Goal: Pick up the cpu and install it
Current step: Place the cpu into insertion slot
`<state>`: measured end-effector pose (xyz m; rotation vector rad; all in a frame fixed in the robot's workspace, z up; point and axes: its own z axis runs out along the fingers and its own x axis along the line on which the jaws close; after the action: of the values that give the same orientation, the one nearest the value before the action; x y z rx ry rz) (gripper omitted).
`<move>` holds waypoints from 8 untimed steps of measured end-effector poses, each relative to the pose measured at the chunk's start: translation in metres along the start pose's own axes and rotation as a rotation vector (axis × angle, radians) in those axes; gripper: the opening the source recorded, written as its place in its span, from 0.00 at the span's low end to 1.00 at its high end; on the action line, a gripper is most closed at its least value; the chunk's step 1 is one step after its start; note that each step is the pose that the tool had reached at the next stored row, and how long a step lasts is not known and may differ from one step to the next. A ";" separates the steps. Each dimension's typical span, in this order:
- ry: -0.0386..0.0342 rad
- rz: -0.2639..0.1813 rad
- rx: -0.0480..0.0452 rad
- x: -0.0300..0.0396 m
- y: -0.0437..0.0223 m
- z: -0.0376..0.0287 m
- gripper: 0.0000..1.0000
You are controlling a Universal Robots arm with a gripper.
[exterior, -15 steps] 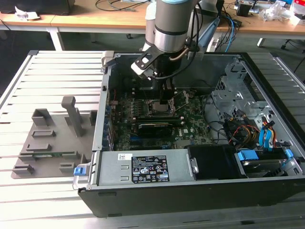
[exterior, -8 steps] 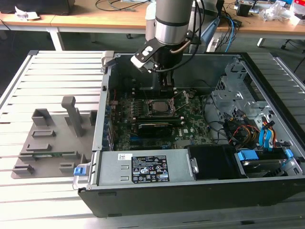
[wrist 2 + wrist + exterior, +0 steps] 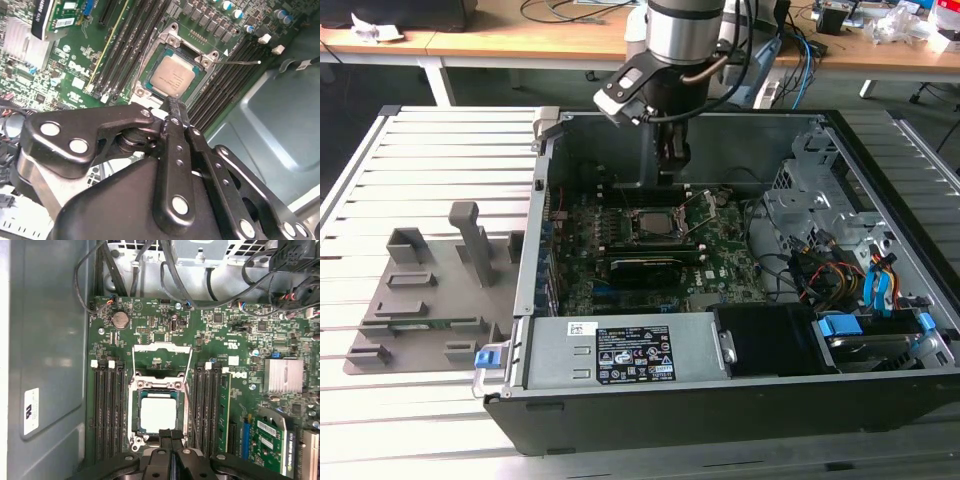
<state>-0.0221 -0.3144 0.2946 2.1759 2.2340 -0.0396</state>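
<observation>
Lying flat, plate upward, the square cpu (image 3: 158,412) sits in its socket (image 3: 133,415) near pressed-together fingers (image 3: 165,437).

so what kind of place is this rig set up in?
Probably a robotics lab or workshop: an open computer case on a slatted metal table, wooden desks with loose cables behind.

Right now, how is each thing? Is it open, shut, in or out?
cpu, sitting flat in its socket, silvery top up.
socket load plate, flipped open, leaving the cpu uncovered.
gripper, shut, holding nothing, tips in the air above the cpu.
computer case, lying on its side, side panel off, insides open.
</observation>
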 end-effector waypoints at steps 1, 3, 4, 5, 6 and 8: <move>-0.0017 0.000 0.0000 -0.0001 0.0000 -0.0028 0.11; -0.0046 0.000 0.0001 -0.0002 0.0000 -0.0073 0.11; -0.0064 0.000 0.0002 -0.0002 0.0000 -0.0099 0.11; -0.0086 0.000 0.0002 -0.0003 0.0000 -0.0137 0.11; -0.0108 0.000 0.0003 -0.0004 0.0000 -0.0175 0.11; -0.0139 0.000 0.0003 -0.0006 -0.0001 -0.0242 0.11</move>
<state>-0.0221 -0.3142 0.3188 2.1689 2.2268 -0.0549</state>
